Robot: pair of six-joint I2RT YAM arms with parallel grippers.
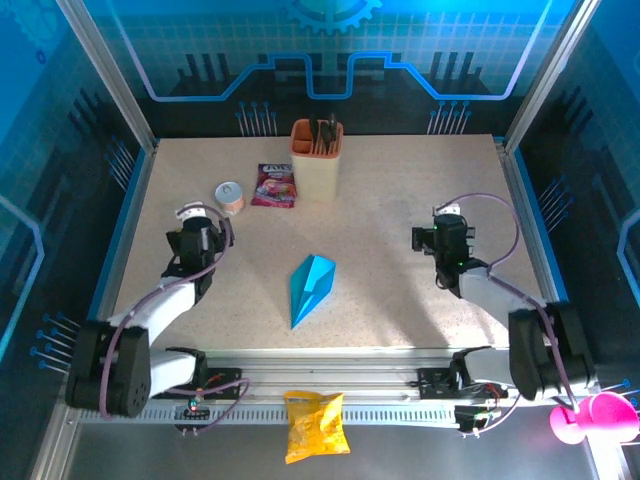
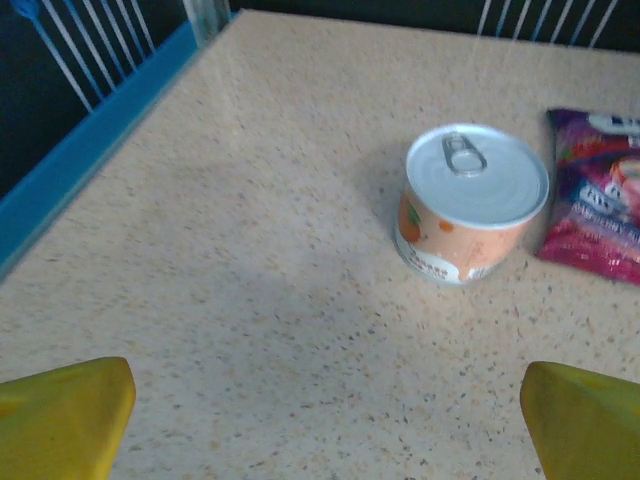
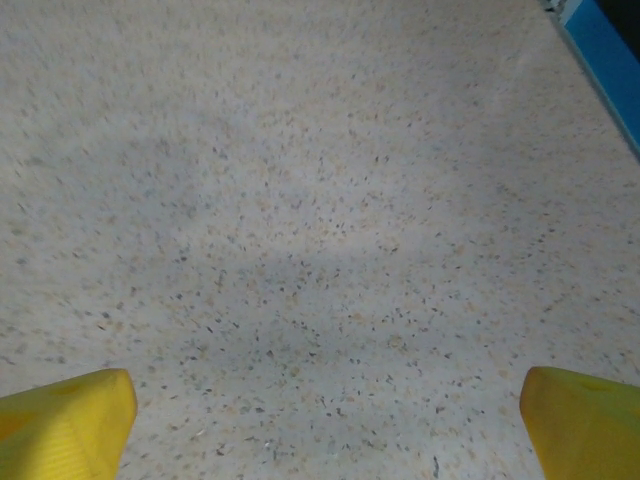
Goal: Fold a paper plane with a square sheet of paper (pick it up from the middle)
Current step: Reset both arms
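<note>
Yellow fingertips of the left gripper sit at both bottom corners of my left wrist view. They are spread wide with only bare table between them. A small can and a pink-purple packet lie ahead. On the right wrist view I read the same: the right gripper has its fingers far apart over the speckled table, holding nothing. From above, I see both arms bent at the elbow and reaching forward, the left one near the can, the right one well out on its own side. Between them, touching neither, the paper plane lies flat on the table. It is a slim bright-blue wedge with a centre crease, its sharp tip toward the near edge.
</note>
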